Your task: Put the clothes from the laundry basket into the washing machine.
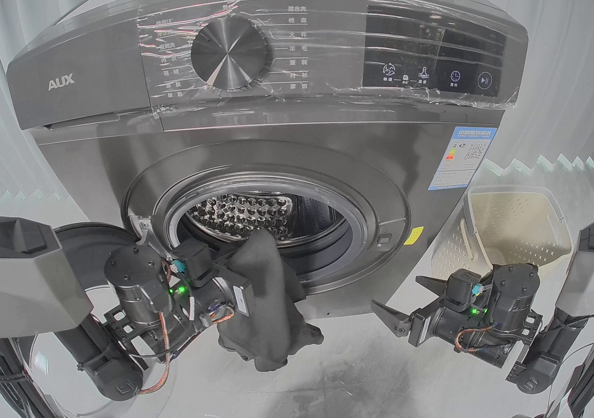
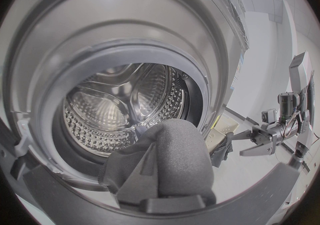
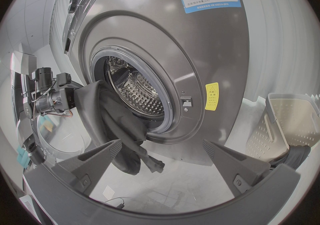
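Observation:
The washing machine [image 1: 322, 147] stands with its round drum opening [image 1: 260, 218] uncovered. My left gripper [image 1: 242, 296] is shut on a dark grey garment [image 1: 269, 308] just below and in front of the opening. The garment's top leans on the drum's lower rim and its tail hangs toward the floor. In the left wrist view the garment [image 2: 176, 155] bulges over the gripper [image 2: 166, 200] before the steel drum [image 2: 113, 109]. My right gripper [image 1: 401, 296] hangs open and holds nothing, low in front of the machine and left of the cream laundry basket [image 1: 516, 230].
The machine's door [image 1: 77, 258] is swung open to the left, behind my left arm. Another dark cloth [image 3: 295, 156] lies at the foot of the basket [image 3: 290, 119]. Bare grey floor [image 1: 346, 370] stretches between the two arms.

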`<state>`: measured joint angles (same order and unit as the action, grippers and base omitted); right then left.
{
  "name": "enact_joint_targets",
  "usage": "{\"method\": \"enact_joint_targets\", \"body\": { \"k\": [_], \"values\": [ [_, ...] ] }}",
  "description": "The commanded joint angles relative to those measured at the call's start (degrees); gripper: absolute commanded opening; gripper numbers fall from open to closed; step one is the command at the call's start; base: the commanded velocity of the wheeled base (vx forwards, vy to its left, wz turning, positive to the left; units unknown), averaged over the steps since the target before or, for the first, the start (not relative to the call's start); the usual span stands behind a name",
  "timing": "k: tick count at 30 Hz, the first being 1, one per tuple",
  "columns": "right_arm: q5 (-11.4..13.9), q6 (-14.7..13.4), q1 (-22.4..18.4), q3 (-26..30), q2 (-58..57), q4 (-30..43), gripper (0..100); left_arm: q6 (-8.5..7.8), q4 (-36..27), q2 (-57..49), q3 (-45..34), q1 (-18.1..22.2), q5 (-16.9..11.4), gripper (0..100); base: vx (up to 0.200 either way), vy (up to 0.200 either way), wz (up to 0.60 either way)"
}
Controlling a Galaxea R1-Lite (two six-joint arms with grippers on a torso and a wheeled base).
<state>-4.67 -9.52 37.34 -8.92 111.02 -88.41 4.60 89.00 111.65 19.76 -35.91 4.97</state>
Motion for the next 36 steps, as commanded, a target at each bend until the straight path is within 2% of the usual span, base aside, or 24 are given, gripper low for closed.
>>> {"method": "enact_joint_targets", "body": {
  "k": [1, 2, 3, 4, 11, 13, 15, 16, 18, 19, 25, 26, 27, 28, 29, 36],
  "values": [
    [0.0, -0.1, 0.6, 0.0, -0.5, 0.0, 100, 1.20, -0.1, 7.2, 6.7, 0.3, -2.7, 0, 0.000, 0.000, 0.00],
    [0.0, -0.1, 0.6, 0.0, -0.4, 0.0, 100, 1.20, -0.1, 8.3, 7.9, 0.8, -3.9, 0, 0.000, 0.000, 0.00],
    [0.0, -0.1, 0.6, 0.0, -0.4, 0.0, 100, 1.20, -0.1, 8.3, 7.9, 0.8, -3.9, 0, 0.000, 0.000, 0.00],
    [0.0, -0.1, 1.3, 0.1, -0.4, 0.0, 100, 1.73, -0.1, 12.8, 12.8, 2.1, -7.3, 0, 0.000, 0.000, 0.00],
    [0.0, -0.1, 1.8, 0.3, -0.5, -0.1, 100, 3.14, 0.0, 23.5, 26.4, 5.0, -8.2, 0, 0.000, 0.000, 0.00],
    [0.0, -0.1, 1.8, 0.3, -0.5, 0.0, 100, 3.75, -0.1, 26.0, 31.0, 5.2, -7.3, 0, 0.000, 0.000, 0.00],
    [0.0, -0.1, 1.8, 0.3, -0.5, 0.0, 100, 3.75, -0.1, 26.2, 31.4, 5.2, -7.2, 0, 0.000, 0.000, 0.00],
    [0.0, -0.1, 1.8, 0.2, -0.5, 0.0, 100, 3.93, -0.1, 28.8, 36.3, 5.2, -5.1, 0, 0.000, 0.000, 0.00],
    [0.0, -0.1, 1.8, 0.2, -0.5, 0.0, 100, 3.93, -0.1, 29.0, 36.5, 5.2, -5.1, 0, 0.000, 0.000, 0.00],
    [0.0, -0.1, 1.9, 0.1, -0.4, 0.0, 100, 3.84, -0.5, 32.1, 41.5, 5.3, -4.4, 0, 0.000, 0.000, 0.00],
    [0.0, -0.1, 1.9, 0.1, -0.4, 0.0, 100, 3.67, -3.8, 36.6, 50.1, 6.6, -3.4, 0, 0.000, 0.000, 0.00],
    [0.0, -0.1, 1.9, 0.1, -0.4, 0.0, 100, 3.67, -6.4, 37.8, 54.6, 7.0, -2.3, 0, 0.000, 0.000, 0.00],
    [0.0, -0.1, 1.9, 0.1, -0.4, 0.0, 100, 3.67, -6.4, 37.8, 54.6, 7.0, -2.3, 0, 0.000, 0.000, 0.00],
    [0.0, -0.1, 1.9, 0.1, -0.4, 0.0, 100, 3.67, -10.7, 38.7, 60.7, 8.2, -0.3, 0, 0.000, 0.000, 0.00],
    [0.0, -0.1, 1.9, 0.1, -0.4, 0.0, 100, 3.75, -12.1, 39.0, 62.3, 8.6, 0.3, 0, 0.000, 0.000, 0.00],
    [0.0, -0.1, 2.1, 0.1, 0.1, 0.0, 100, 3.93, -23.0, 40.8, 74.5, 10.5, 1.5, 0, 0.000, 0.000, 0.00]
  ]
}}
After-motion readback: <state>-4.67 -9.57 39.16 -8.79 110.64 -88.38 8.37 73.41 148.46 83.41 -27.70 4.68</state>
